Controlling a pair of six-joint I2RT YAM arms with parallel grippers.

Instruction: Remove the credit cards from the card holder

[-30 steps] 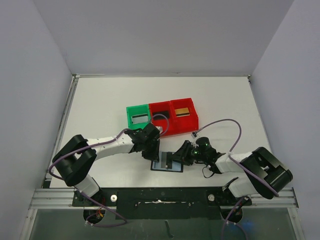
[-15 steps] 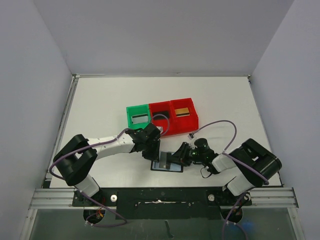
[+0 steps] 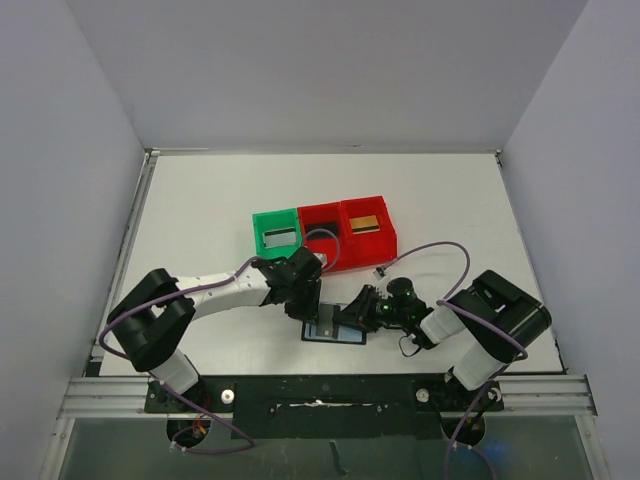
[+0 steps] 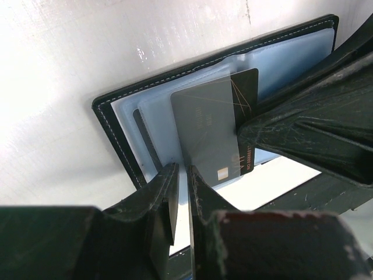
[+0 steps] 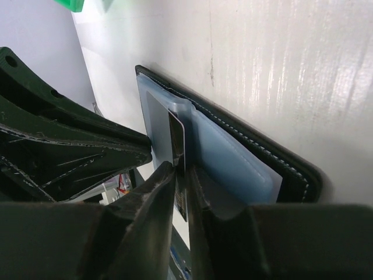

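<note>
The black card holder [image 3: 335, 329] lies open on the table near the front edge, its grey-blue pockets [image 4: 280, 58] facing up. A black credit card [image 4: 243, 93] with a gold chip sticks partway out of a pocket. My right gripper [image 5: 182, 170] is shut on that card's edge [image 5: 177, 137], reaching in from the right [image 3: 352, 317]. My left gripper [image 4: 183, 172] pinches the rim of the holder's inner pocket with its jaws almost together, coming from the upper left [image 3: 305, 302]. A gold card [image 3: 366, 223] lies in the right red bin and a silvery card [image 3: 281, 237] in the green bin.
Three bins stand in a row behind the holder: green [image 3: 262, 240], red [image 3: 322, 215] and red [image 3: 388, 232]. A purple cable of the left arm loops over the middle red bin. Both arms crowd around the holder.
The right gripper's jaws have closed onto the black card. The right arm's elbow has swung left, nearer the holder. The left gripper has stayed in place.
</note>
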